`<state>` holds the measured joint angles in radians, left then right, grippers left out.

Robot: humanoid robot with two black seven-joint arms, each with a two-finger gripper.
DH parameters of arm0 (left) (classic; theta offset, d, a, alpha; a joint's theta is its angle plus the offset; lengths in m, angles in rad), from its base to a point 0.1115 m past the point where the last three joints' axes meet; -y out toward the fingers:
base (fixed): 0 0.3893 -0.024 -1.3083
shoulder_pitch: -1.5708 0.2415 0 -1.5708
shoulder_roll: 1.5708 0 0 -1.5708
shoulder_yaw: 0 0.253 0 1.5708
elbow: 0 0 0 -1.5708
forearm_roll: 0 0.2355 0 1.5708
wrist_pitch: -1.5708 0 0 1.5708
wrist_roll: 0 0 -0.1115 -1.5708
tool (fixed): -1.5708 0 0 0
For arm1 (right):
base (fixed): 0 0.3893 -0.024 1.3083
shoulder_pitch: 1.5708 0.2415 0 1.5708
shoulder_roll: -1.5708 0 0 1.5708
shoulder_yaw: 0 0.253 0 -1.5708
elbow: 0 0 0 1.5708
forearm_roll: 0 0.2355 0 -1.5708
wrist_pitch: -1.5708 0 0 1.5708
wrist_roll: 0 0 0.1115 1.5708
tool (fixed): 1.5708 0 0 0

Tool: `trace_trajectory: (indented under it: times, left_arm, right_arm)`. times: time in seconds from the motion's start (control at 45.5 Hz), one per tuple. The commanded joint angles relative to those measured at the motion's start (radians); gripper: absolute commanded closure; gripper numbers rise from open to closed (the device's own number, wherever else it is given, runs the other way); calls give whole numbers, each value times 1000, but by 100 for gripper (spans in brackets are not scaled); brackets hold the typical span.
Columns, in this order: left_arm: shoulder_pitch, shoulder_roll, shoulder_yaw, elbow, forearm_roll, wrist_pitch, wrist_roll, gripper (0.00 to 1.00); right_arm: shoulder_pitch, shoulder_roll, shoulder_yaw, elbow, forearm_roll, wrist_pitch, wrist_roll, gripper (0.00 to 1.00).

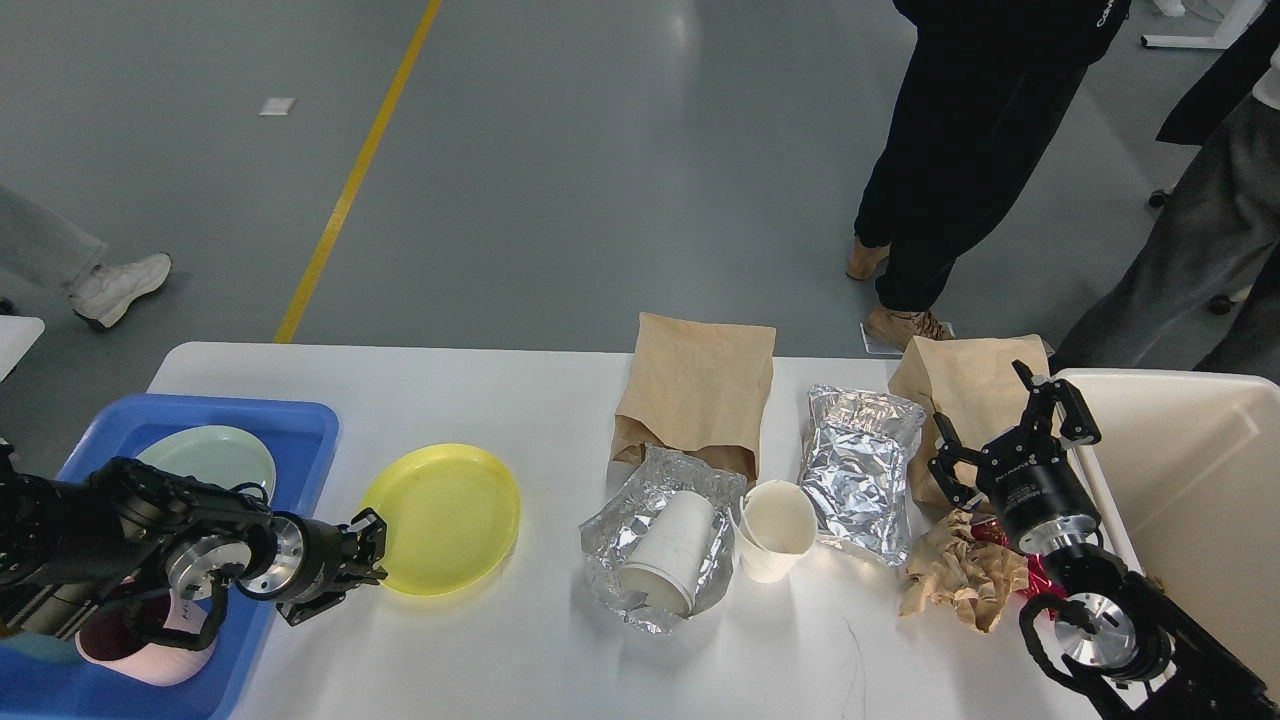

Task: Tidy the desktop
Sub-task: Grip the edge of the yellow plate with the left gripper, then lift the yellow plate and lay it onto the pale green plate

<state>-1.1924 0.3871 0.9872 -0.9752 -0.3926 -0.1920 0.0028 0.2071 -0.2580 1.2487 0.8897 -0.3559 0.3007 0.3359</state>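
Note:
The white desktop (pixel 480 400) holds a yellow plate (pixel 445 520), two brown paper bags (pixel 697 385) (pixel 965 385), a foil pouch (pixel 860 470), crumpled foil (pixel 620 530) with a white paper cup (pixel 670 550) lying in it, an upright paper cup (pixel 775 530), and crumpled brown paper (pixel 960 575). My left gripper (pixel 368 562) is at the plate's left rim, touching it; its dark fingertips cannot be told apart. My right gripper (pixel 1003 428) hangs open over the right-hand bag, with nothing between its fingers.
A blue tray (pixel 300 430) at the left edge holds a pale green plate (pixel 205 455) and a pink cup (pixel 150 655). A cream bin (pixel 1180 470) stands at the right edge. People (pixel 960 150) stand beyond the table's far side.

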Motion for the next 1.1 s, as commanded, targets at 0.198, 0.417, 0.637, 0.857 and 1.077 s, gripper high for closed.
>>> trace_trajectory:
  times: [0.198, 0.417, 0.637, 0.857, 1.077]
  left_arm:
    - [-16, 22, 4, -13, 0, -14, 0, 100]
    - [-192, 93, 76, -184, -8, -14, 19, 100]
    - [-630, 144, 312, -456, -34, -63, 19, 100]
    - [-984, 110, 518, -606, -175, -216, 19, 100]
    - [-975, 116, 542, -557, -180, -271, 20, 100]
  right_arm:
    - [0, 0, 0, 0, 0, 0, 0, 0]
    - [0, -1, 0, 0, 0, 0, 0, 0]
    - [0, -1, 0, 0, 0, 0, 0, 0]
    - [0, -1, 0, 0, 0, 0, 0, 0]
    - [0, 0, 0, 0, 0, 0, 0, 0]
